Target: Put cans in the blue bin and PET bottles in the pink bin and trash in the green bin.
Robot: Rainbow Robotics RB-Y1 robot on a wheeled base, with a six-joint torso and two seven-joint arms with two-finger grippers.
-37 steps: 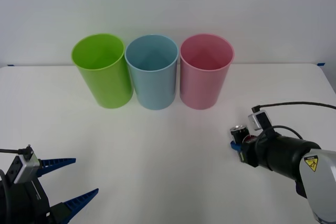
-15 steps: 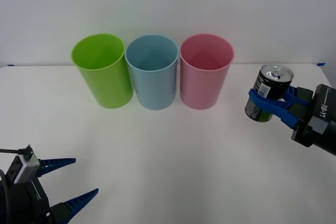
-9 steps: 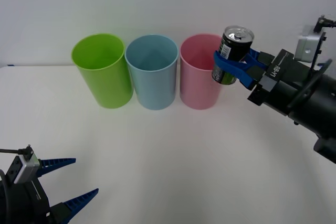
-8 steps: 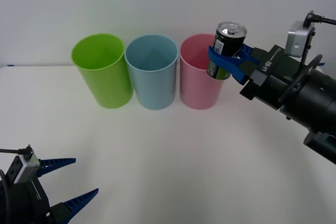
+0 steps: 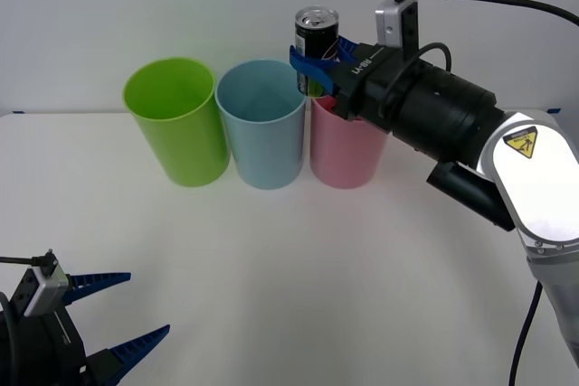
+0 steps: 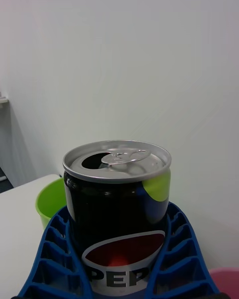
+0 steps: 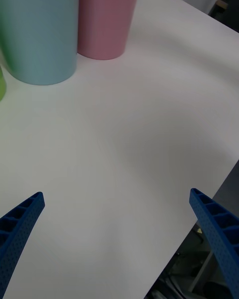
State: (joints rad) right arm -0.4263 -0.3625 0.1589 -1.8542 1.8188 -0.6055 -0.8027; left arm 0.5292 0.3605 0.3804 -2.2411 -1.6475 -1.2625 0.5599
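Observation:
A small black Pepsi can (image 5: pixel 317 32) with a silver top hangs upright in the air, and my right gripper (image 5: pixel 313 66) is shut on it. It hovers above the gap between the blue bin (image 5: pixel 261 128) and the pink bin (image 5: pixel 347 153), near the blue bin's right rim. The green bin (image 5: pixel 175 124) stands at the left of the row. The right wrist view has the can (image 6: pixel 117 199) between the blue fingers (image 6: pixel 52 249), with the green bin (image 6: pixel 50 204) beyond. My left gripper (image 5: pixel 116 312) rests open at the near left. PET bottles and trash are out of view.
The three bins stand side by side near the back of the white table (image 5: pixel 289 268), against a white wall. In the left wrist view the blue bin (image 7: pixel 40 30) and pink bin (image 7: pixel 107 15) rise beyond the table's near edge (image 7: pixel 199 204).
My right gripper lifted the can off the table at the right and carried it up and leftward, past the pink bin, to above the blue bin's rim. The left arm stayed still.

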